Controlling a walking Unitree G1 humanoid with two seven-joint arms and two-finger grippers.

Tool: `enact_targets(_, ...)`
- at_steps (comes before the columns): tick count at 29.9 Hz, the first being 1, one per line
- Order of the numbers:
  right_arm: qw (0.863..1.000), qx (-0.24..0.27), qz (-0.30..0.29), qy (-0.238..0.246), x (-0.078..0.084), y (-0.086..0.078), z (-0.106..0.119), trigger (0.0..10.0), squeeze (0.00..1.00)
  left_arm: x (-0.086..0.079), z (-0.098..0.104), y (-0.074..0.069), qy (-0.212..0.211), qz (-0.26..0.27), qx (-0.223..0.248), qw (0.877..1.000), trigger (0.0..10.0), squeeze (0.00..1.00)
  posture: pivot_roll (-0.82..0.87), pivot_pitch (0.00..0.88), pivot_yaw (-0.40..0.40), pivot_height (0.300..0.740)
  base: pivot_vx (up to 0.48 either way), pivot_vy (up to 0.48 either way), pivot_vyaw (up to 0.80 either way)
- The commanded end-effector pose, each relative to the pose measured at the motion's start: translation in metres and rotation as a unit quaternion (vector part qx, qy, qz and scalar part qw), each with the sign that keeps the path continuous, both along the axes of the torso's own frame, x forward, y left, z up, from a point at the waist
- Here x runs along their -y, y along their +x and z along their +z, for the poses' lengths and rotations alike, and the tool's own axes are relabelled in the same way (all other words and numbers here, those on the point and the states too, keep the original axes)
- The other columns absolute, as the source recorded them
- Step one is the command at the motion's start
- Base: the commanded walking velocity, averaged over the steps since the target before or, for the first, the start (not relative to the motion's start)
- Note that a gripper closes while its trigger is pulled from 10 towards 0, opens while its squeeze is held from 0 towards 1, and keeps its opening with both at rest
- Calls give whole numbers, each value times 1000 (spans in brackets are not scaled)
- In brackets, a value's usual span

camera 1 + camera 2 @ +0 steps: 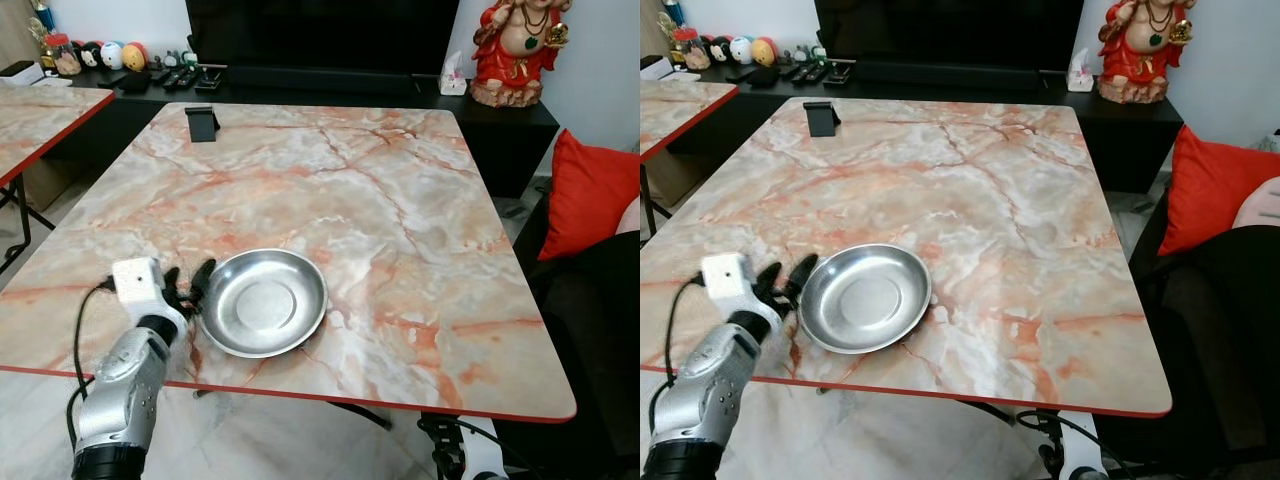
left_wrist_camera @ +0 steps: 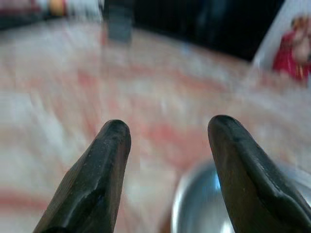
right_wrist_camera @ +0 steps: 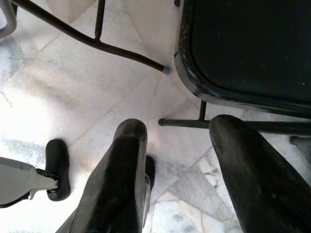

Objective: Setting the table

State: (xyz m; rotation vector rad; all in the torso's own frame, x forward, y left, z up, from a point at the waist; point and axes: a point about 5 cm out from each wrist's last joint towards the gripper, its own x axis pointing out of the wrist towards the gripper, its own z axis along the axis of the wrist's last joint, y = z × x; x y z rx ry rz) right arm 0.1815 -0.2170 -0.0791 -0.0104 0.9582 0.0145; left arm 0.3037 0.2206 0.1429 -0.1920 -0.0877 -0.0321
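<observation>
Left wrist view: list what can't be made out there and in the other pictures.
- Left wrist view: motion blur; the bowl is cut by the edge and partly behind a finger.
- Head views: shelf trinkets too small to identify.
- Whether the left tool touches the bowl's rim: unclear.
- Right tool: faces the floor.

Left arm's stretched out forward and up from my lower left, silver forearm angled in, white wrist block on top. My left gripper sits at the end of it with the two black fingers spread apart, nothing between them, tips pointing ahead. Right arm just hangs down at my side, and the right gripper points at the floor, fingers parted and empty too.
</observation>
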Motion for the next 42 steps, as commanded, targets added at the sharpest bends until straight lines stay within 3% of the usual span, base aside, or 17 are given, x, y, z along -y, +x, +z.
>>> enact_targets(1, 1000, -2, 0, 0, 0, -1, -1, 10000, 0, 3, 23, 1, 46, -1, 49, 998, 10000, 0, -18, 0, 3, 707, 0, 0, 0)
enact_targets(5, 1000, -1, -1, 0, 0, -1, 0, 10000, 0, 23, 37, -1, 119, -41, 90, 988, 10000, 0, -18, 0, 3, 707, 0, 0, 0)
enact_targets(8, 1000, -1, -2, 1, -1, 0, 0, 10000, 0, 34, 33, -2, 111, -65, 94, 987, 10000, 0, -19, 0, 1, 707, 0, 0, 0)
enact_targets(13, 1000, 3, -8, 2, -2, 0, 0, 10000, 0, 60, 19, -10, 173, -118, 87, 974, 10000, 0, -25, 0, 7, 707, 0, 0, 0)
enact_targets(17, 1000, 3, -9, 2, -2, -1, -1, 10000, 0, 70, 18, -15, 168, -126, 95, 973, 10000, 0, -20, 0, 0, 707, 0, 0, 0)
enact_targets(33, 1000, 4, -18, 0, 2, -4, -1, 10000, 0, 73, 11, -16, 152, -106, 80, 979, 10000, 0, -29, 0, 4, 707, 0, 0, 0)
enact_targets(42, 1000, 4, -20, 2, 1, -4, -1, 10000, 0, 74, 13, -15, 145, -97, 80, 981, 10000, 0, -31, 0, 5, 707, 0, 347, 0)
